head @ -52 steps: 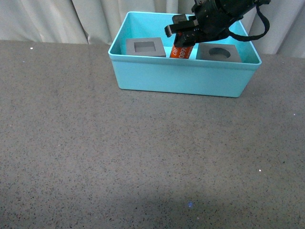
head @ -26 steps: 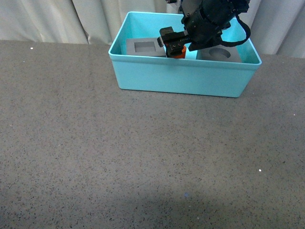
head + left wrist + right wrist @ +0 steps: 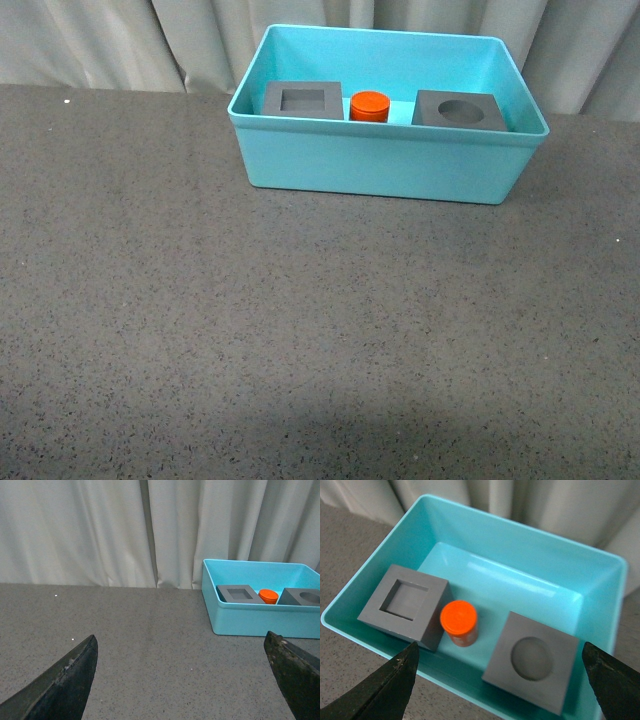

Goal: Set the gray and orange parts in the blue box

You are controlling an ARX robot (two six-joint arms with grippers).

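Observation:
The blue box (image 3: 380,165) stands at the far side of the table. Inside it are the gray cube with a square recess (image 3: 303,100), the orange cylinder (image 3: 369,106) standing upright, and the gray cube with a round recess (image 3: 459,111). Neither arm shows in the front view. My right gripper (image 3: 500,685) is open and empty above the box, over the round-recess cube (image 3: 532,661), with the cylinder (image 3: 459,621) and square-recess cube (image 3: 403,605) below. My left gripper (image 3: 185,680) is open and empty over bare table, well away from the box (image 3: 260,620).
The dark gray speckled table (image 3: 300,330) runs from the box to the near edge. Pale curtains (image 3: 120,40) hang behind the table.
My right gripper lowered the orange cylinder into the box between the two cubes, let go and left the front view. The cylinder now stands upright.

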